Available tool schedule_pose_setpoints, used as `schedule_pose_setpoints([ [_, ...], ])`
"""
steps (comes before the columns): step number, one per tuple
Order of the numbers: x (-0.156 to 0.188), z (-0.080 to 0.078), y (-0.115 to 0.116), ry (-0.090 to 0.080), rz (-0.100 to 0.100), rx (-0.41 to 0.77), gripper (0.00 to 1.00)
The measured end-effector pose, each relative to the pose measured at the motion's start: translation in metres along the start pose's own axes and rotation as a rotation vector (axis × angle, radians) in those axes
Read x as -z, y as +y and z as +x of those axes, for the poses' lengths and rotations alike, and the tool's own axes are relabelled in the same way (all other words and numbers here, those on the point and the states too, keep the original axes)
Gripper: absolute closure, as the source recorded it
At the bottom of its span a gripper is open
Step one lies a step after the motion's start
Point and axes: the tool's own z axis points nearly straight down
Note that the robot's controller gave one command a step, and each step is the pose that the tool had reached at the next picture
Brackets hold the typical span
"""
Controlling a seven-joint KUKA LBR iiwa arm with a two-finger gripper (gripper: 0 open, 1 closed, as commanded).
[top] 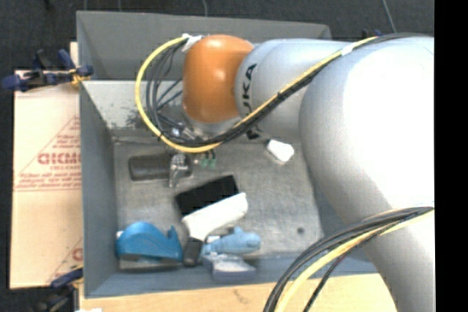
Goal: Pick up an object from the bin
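The gripper (180, 170) is seen just beside a dark grey block (148, 168) in the bin (96, 157), though its spread cannot be told

One close camera looks down into the bin (97, 179), arm (365, 120) entering right.
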Motion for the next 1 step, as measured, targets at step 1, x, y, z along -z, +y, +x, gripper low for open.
schedule_pose_setpoints([
  [1, 0.0000, 0.0000, 0.0000, 0.000, 0.000, 0.000, 1.00],
])
